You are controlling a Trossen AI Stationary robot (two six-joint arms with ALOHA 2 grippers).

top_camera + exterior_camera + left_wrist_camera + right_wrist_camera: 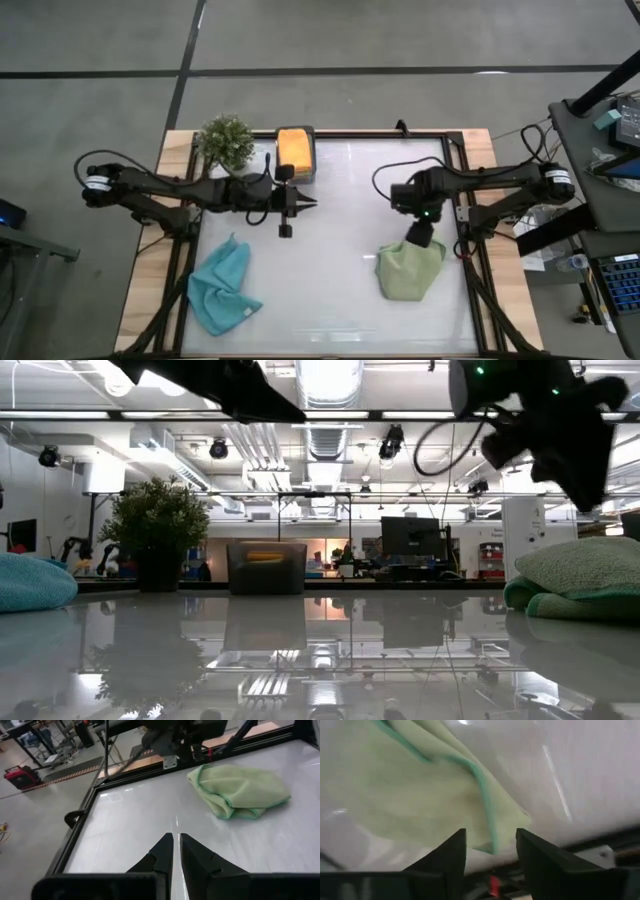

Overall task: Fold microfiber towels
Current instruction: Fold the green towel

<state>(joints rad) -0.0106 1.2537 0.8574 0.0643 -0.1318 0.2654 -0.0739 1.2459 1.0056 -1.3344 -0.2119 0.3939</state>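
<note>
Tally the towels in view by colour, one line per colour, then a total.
Green towel: 1
Light blue towel: 1
Orange towel, lying in the dark box: 1
Total: 3 towels in view

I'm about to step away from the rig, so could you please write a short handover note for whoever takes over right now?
Right pincer: open, empty, just above the green towel, which lies bunched on the table's right side.
Left pincer: shut, empty, hovering over the table's middle.
Blue towel: crumpled at the front left, untouched.
Orange towel: in the dark box at the back, beside the potted plant.
Done: green towel folded roughly at best.
Left: the blue towel, and the orange one if needed.
</note>
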